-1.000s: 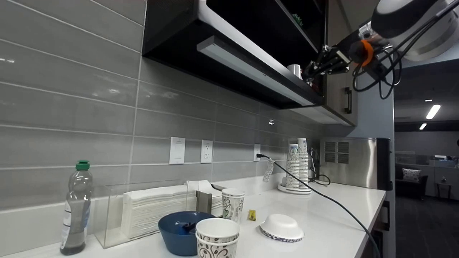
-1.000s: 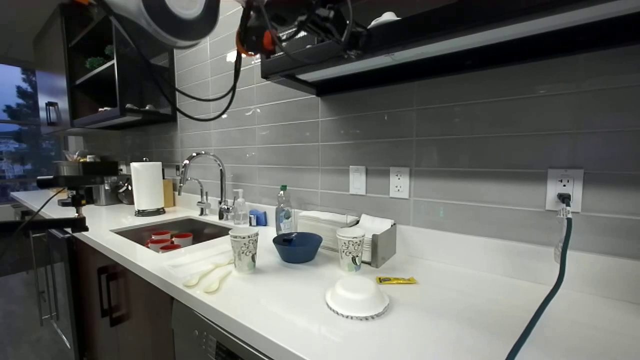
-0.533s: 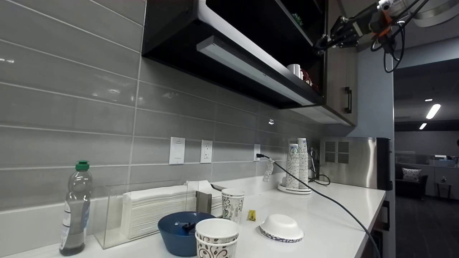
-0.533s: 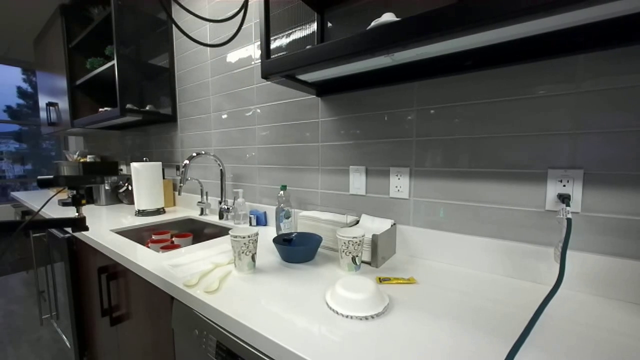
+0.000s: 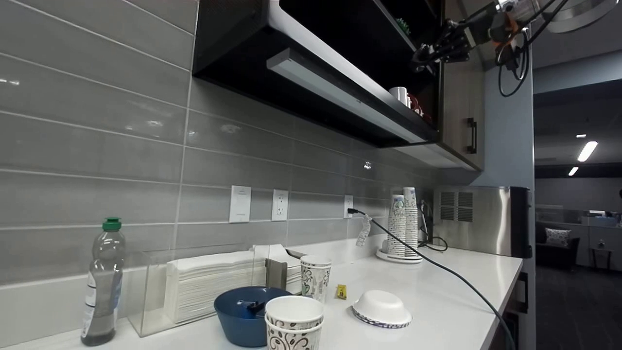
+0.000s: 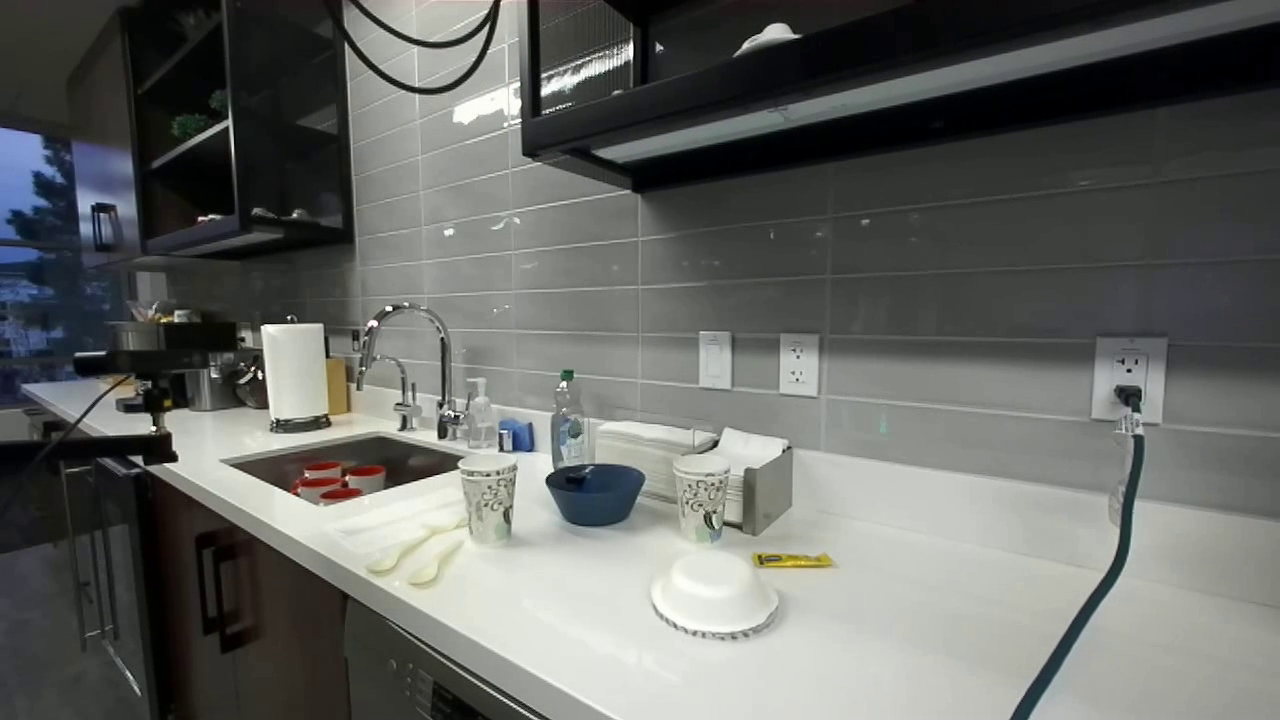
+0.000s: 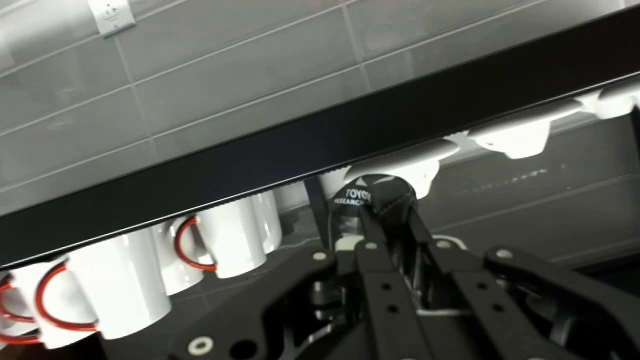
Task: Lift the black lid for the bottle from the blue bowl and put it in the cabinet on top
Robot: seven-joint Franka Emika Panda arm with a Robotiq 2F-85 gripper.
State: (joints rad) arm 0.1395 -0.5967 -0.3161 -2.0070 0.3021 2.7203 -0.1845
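Grips the black lid (image 7: 372,192) at the tips of the gripper (image 7: 391,225), above the front edge of the cabinet (image 5: 335,65). Shows the lettered dome directed toward that edge (wrist view), with long axis unreadable. Hangs higher than a second earlier. Retains, unmoved, a small dark piece (image 5: 256,307) in the blue bowl (image 5: 240,326).

In an exterior view, the blue bowl (image 6: 596,505) stood upright on the white counter (image 6: 900,640), a dark object (image 6: 578,474) inside it, too small to make out. A patterned cup (image 6: 488,505) stood near it on the left; another cup (image 6: 701,508) stood on the right, before the napkin holder (image 6: 768,497). Nearer, a white dish (image 6: 714,596) rested rim-down, a yellow packet (image 6: 792,561) just beyond it rightward. Farther left, red-and-white mugs (image 6: 366,482) sat in the sink (image 6: 410,455). Overhead, the black cabinet (image 6: 700,100) held a white object (image 6: 766,40).
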